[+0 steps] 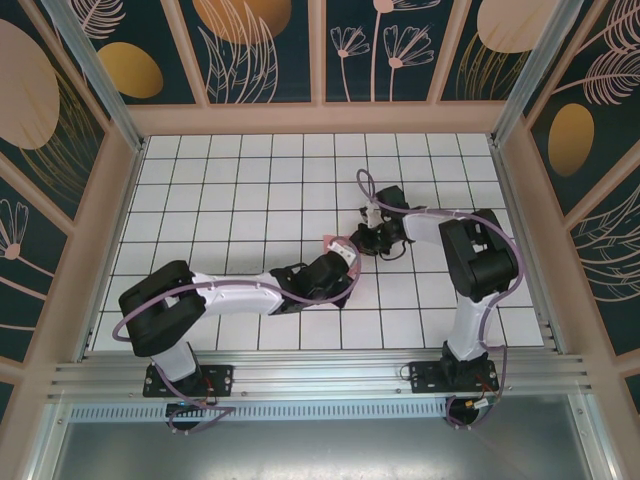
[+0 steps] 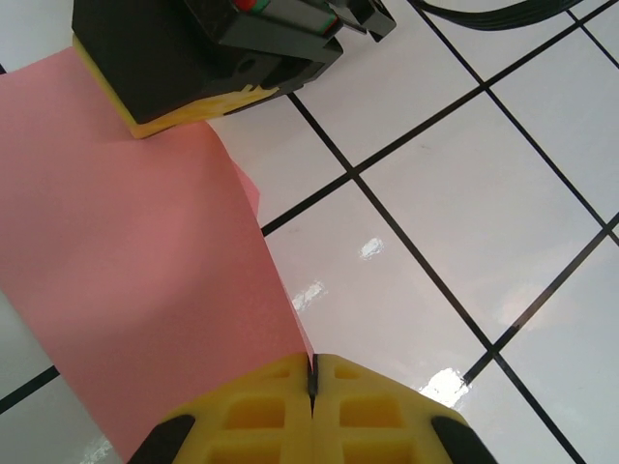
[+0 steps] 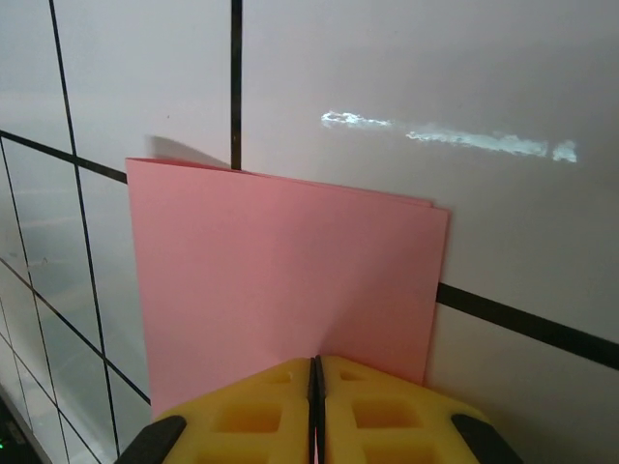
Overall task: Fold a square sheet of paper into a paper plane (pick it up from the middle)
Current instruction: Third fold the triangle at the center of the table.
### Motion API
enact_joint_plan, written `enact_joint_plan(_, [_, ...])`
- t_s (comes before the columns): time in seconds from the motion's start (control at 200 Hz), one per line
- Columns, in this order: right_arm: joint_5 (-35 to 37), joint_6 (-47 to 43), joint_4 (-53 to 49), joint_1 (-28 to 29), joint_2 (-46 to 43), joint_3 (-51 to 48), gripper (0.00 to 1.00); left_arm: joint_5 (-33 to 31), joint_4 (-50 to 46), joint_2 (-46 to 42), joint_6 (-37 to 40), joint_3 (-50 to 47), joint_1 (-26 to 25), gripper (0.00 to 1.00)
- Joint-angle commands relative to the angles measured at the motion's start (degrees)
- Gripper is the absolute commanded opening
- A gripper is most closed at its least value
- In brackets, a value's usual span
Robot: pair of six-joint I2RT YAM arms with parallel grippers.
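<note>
Fold step: left gripper and right gripper, bottom centre of the wrist views, each pinched the square sheet of paper, apparently doubled; next needed edge-aligned creasing.

Left claw and right claw close together at the pink paper on the tiled table.

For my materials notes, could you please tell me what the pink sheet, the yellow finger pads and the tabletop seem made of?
Pink sheet: thin matte paper, folded, with layered edges showing. Yellow finger pads: probably moulded rubber or foam, matte, with square recesses. Tabletop: glossy white surface with black grid lines and bright reflections; tile or laminate, unclear which.
</note>
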Motion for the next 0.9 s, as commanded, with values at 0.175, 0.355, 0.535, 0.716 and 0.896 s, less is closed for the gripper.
enact_joint_plan(0.175, [0.7, -8.1, -4.4, 1.1, 1.6, 1.9, 0.11, 5.8, 2.0, -0.4, -0.1, -0.4, 3.9, 0.00])
enact_joint_plan(0.355, [0.7, -8.4, -5.0, 1.1, 2.0, 2.3, 0.11, 7.3, 3.1, 0.1, -0.1, -1.2, 5.8, 0.00])
enact_joint_plan(0.535, [0.4, -8.1, -5.0, 1.2, 1.9, 2.7, 0.12, 6.8, 3.4, 1.2, -0.1, -1.5, 6.2, 0.00])
enact_joint_plan(0.716, [0.5, -8.0, -5.0, 1.4, 2.0, 2.5, 0.12, 6.0, 3.7, 2.7, -0.2, -2.1, 6.5, 0.00])
enact_joint_plan(0.896, [0.8, -7.5, -5.0, 1.4, 1.6, 2.3, 0.13, 5.5, 4.9, 2.5, -1.4, -3.6, 6.5, 0.00])
